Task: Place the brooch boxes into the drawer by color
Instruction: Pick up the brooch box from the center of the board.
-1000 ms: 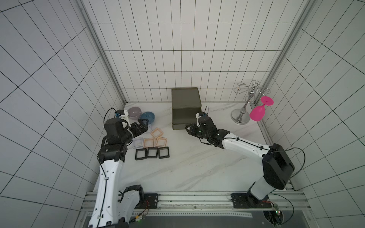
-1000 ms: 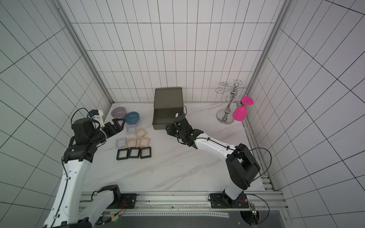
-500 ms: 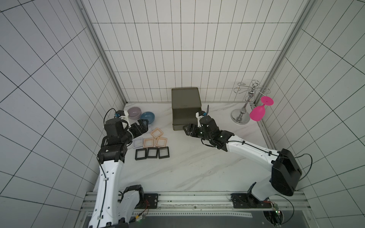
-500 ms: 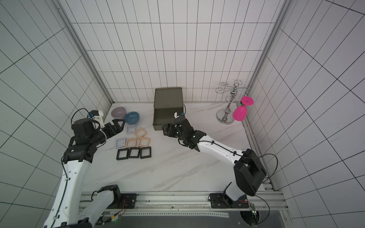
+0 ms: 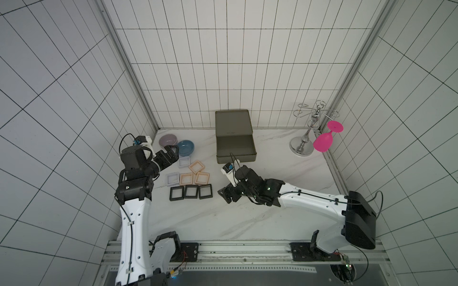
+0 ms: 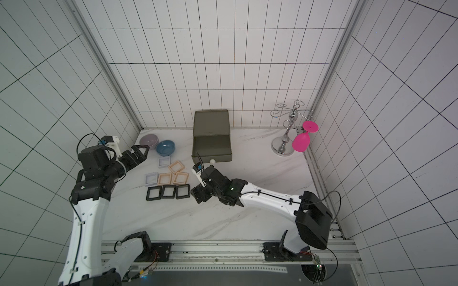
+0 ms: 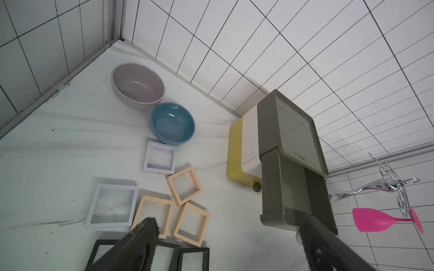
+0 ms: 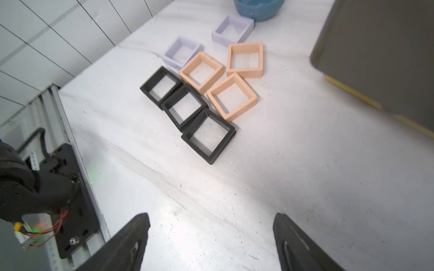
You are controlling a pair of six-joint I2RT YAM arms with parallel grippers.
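On my left little has shifted: the left gripper [image 5: 172, 154] hangs slightly left of where it was, jaws spread fully and empty, above the lavender boxes [image 5: 184, 161] just in front of the lilac bowl [image 5: 168, 140] and blue bowl [image 5: 186, 147]. All the brooch boxes [image 5: 186, 178] lie flat on the table [image 5: 247, 222], windows up, none stowed yet. The lavender ones are at the back left, the peach boxes [image 5: 202, 178] sit in a loose cluster, and the black boxes [image 5: 191, 192] lie edge to edge nearest the rail [image 5: 245, 250]. Each box is square, so none has a long axis of its own. The black row does, and it runs left to right across the table. The main change is on my right. The right gripper [image 5: 226, 195] was pinched close at the front of the drawer [image 5: 233, 121] a second ago. It has since let go, opened wide and swung back to just beside the right end of the black row, holding nothing. The olive top tier [image 5: 235, 158] is pulled out, mouth up, with its front and pale knob [image 6: 212, 161] facing the rail and its slide axis running front to back. I take the opening step as done and a black pick as next. In the right wrist view the nearest black box [image 8: 207, 136] sits cornerwise to the jaws, so I would turn the wrist first.
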